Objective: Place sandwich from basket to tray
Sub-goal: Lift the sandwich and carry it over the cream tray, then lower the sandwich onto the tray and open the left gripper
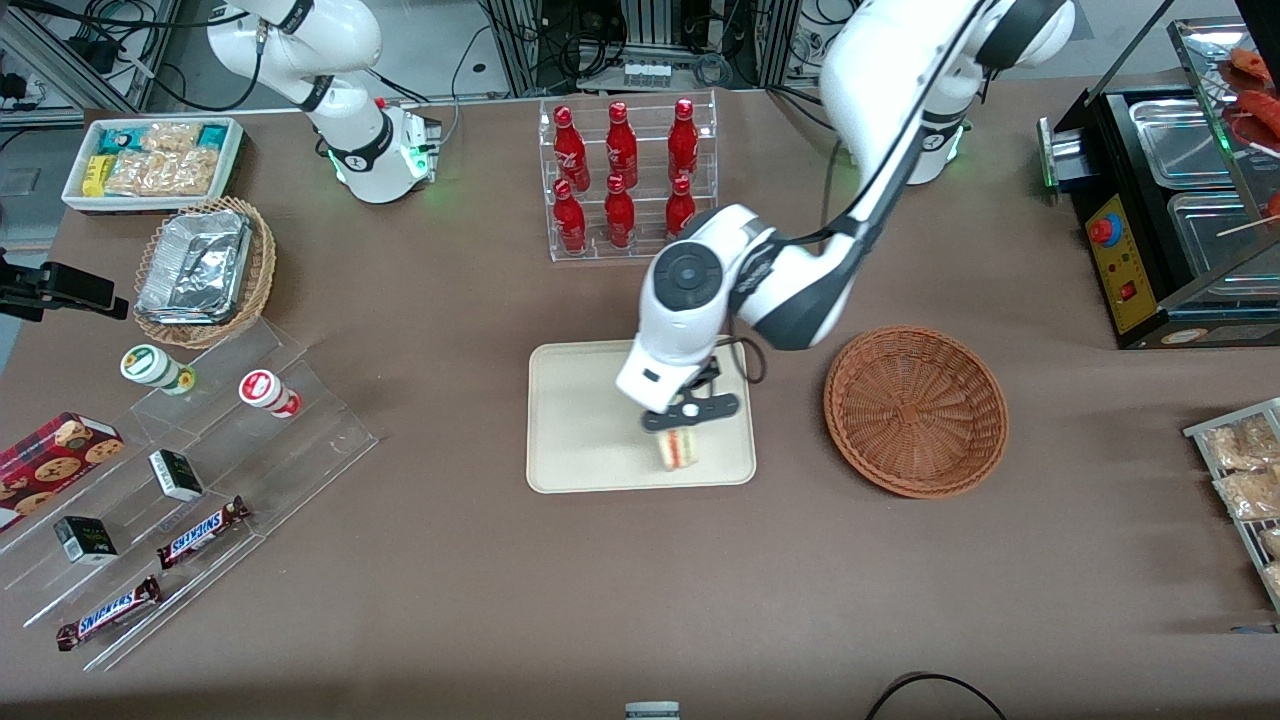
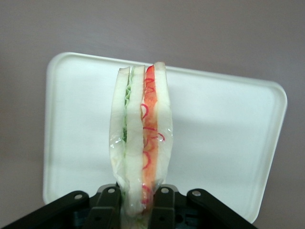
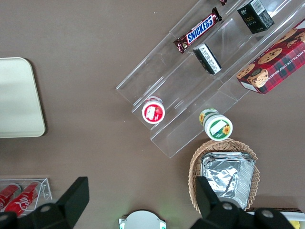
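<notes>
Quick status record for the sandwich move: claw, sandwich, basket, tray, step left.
claw: over the tray, shut on the sandwich
sandwich: pinched upright between the fingers, filling edge toward the wrist camera
basket: holds nothing, beside the tray toward the working arm's end
tray: bare except for the sandwich above its end near the basket
step left: likely lower and release; contact with the tray cannot be told

Cream tray (image 1: 580, 420); reddish-brown woven basket (image 1: 915, 410); black gripper (image 1: 688, 420) over white sandwich (image 2: 140, 143) striped red, orange, green; red bottles (image 1: 620, 175).
</notes>
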Controlling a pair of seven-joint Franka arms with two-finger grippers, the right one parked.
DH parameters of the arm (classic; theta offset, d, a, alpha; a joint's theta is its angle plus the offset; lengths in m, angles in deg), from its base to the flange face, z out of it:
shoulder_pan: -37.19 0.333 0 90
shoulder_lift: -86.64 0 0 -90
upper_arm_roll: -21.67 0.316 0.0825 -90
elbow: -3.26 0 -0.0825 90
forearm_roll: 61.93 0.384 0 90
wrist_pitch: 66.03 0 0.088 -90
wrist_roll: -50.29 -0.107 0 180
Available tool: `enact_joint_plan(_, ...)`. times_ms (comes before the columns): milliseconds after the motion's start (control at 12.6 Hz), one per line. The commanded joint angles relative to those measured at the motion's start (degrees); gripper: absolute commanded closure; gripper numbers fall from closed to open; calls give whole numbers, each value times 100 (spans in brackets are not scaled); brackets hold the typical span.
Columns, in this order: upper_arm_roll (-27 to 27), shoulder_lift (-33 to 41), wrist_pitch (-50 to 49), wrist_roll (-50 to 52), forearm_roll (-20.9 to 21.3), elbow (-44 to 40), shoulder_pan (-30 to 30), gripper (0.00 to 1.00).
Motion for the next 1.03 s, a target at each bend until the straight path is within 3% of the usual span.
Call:
enact_joint_plan(0,71,-316,38,-553,43,-257,-344,100)
enact_joint_plan(950,202,-730,170,-229,104,-143,-600,100)
